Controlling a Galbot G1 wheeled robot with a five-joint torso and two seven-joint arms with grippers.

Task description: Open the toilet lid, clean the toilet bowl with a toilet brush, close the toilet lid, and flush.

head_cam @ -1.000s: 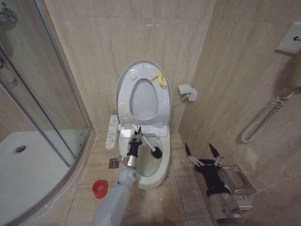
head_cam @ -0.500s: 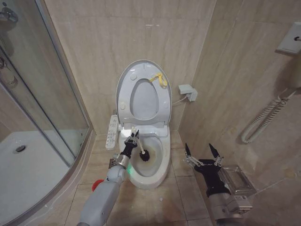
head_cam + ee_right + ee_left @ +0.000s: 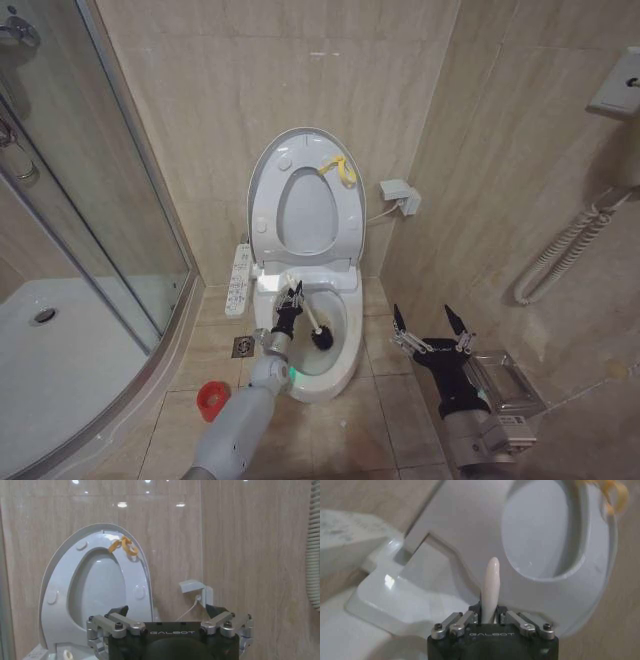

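Shifted rightward, left hand (image 3: 293, 297) scrubs toilet brush (image 3: 321, 338) inside toilet bowl (image 3: 345, 350).

bowl opening: toilet lid (image 3: 262, 170) stands up against the wall, so the toilet bowl (image 3: 345, 345) is open from above
in the way: left gripper (image 3: 292, 303) and toilet brush (image 3: 315, 328) sit inside
right side: bare floor looks clear, i think

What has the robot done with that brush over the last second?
The left gripper, shut on the toilet brush, swept the black head across the toilet bowl: from the right side over to the left, then back toward the middle. The toilet lid stayed up, the right gripper stayed open beside the toilet, and the red cup stayed put.
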